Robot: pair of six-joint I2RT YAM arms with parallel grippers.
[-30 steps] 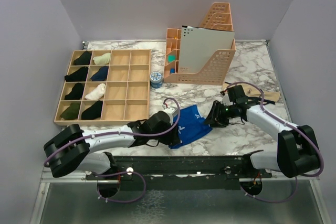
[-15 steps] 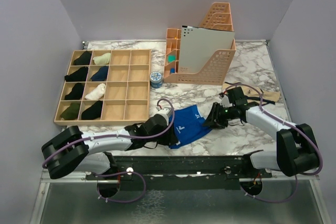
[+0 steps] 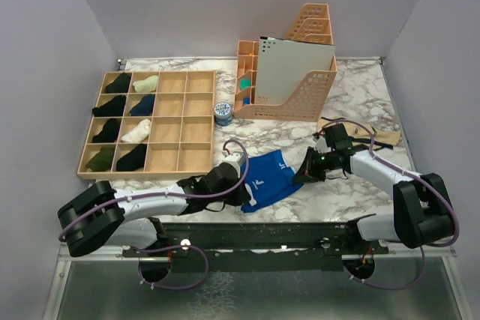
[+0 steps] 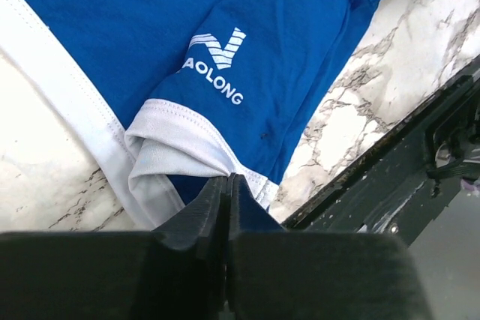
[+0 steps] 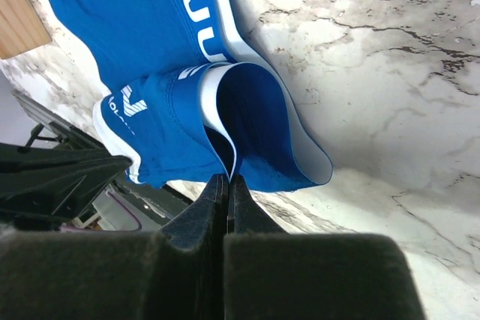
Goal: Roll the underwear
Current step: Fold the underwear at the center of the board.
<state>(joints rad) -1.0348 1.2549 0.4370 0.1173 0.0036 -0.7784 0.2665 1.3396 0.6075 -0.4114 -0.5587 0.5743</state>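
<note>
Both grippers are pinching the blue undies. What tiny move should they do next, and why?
Probably pull both pinched edges slightly to straighten them, then let go, leaving the underwear flat. The left gripper is shut on the white-banded edge, the right gripper on a blue edge, and the underwear lies unrolled on the table.

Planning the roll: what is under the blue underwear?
Only the marble table shows around the underwear; the part directly beneath is covered by cloth, so unseen.
</note>
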